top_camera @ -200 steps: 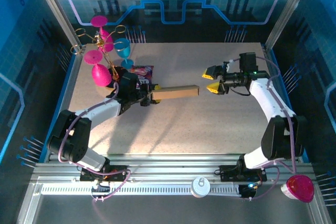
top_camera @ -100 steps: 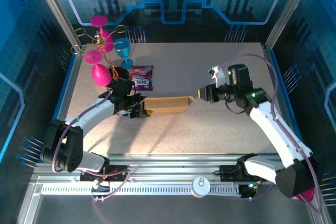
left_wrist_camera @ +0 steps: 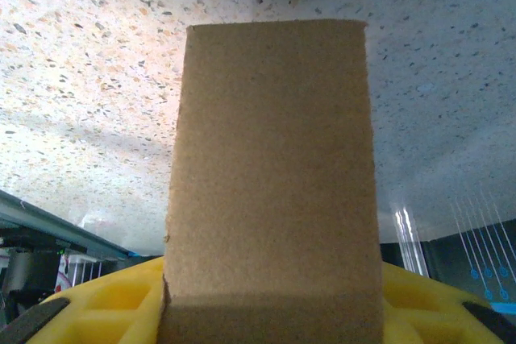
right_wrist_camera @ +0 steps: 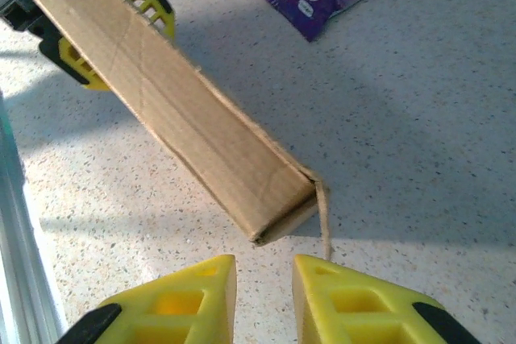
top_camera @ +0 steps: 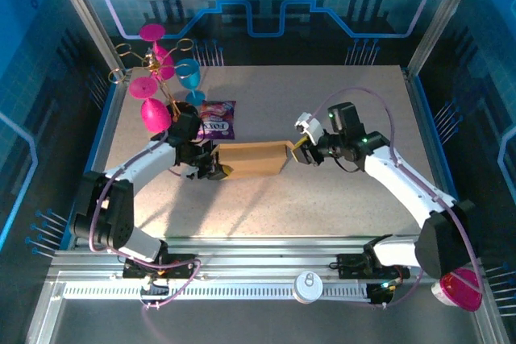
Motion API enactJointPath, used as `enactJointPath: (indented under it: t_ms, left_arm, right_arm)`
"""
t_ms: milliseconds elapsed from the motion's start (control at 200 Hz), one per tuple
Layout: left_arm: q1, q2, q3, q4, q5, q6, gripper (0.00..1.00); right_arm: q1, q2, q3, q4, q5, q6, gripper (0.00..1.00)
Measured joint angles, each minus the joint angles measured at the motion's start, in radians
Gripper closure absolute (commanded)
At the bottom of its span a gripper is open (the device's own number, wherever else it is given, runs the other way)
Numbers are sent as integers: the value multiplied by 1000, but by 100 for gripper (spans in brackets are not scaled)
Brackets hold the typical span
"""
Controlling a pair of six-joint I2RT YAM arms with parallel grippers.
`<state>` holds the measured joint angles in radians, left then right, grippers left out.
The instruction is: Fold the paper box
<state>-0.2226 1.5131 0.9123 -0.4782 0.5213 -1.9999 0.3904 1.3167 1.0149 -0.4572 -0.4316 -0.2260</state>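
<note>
Left gripper clamps paper box at one end, steadying it off table; right gripper, jaws narrow and empty, lines up on loose end flap

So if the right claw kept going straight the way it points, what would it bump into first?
Most likely the near end of the paper box; the right gripper points straight at it, just short.
</note>
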Motion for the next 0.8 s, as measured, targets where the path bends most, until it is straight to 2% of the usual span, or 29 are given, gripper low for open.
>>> enactJointPath:
  t_ms: [135, 510, 640, 800]
  left_arm:
    - [4, 17, 14, -9, 10, 1, 83]
    - [5, 27, 28, -23, 11, 9, 81]
    - [5, 29, 32, -30, 11, 9, 80]
    - [5, 39, 48, -44, 10, 9, 80]
  right_arm:
    - [29, 46, 56, -26, 13, -13, 81]
    - [41, 142, 158, -90, 127, -11, 81]
    - [41, 172, 190, -121, 125, 2, 85]
    - [41, 182, 194, -146, 109, 20, 93]
